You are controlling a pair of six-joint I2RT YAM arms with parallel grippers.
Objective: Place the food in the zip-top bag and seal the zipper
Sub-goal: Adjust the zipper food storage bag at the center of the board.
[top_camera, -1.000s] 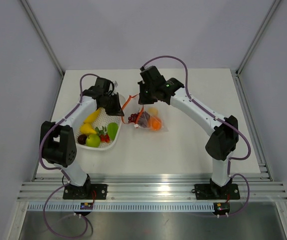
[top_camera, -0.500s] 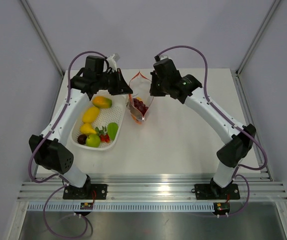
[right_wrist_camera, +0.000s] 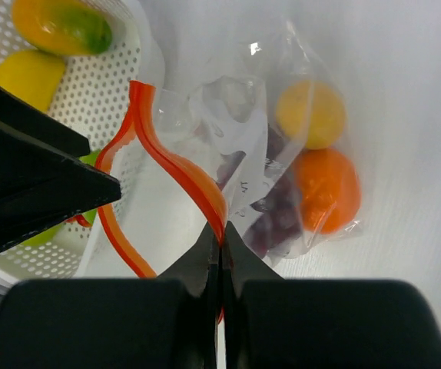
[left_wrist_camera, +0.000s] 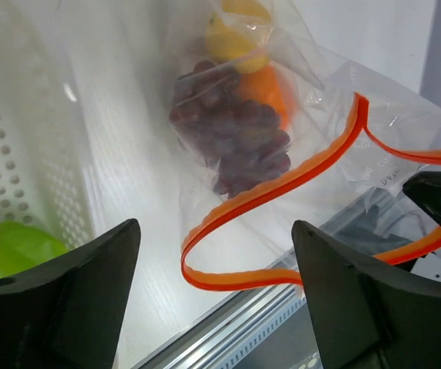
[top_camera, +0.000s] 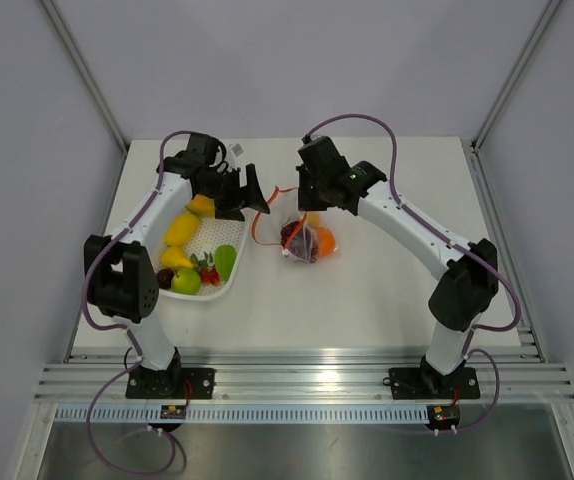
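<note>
Bag mid-frame, bottom on table, fruit inside, mouth gaping. Right tool pinched on zipper. Left tool spread apart, empty. Film likely thin, floppy, slippery: grip stiffer zipper strip.

The top camera looks down from high behind, far off, with the black arm bases at the bottom of its frame. Both wrist cameras look from very near at the clear crinkly plastic bag, which all three views share.

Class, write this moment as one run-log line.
left hand: open, gripping nothing | right hand: shut on zipper | zip-top bag: fruit inside, mouth unsealed
</note>
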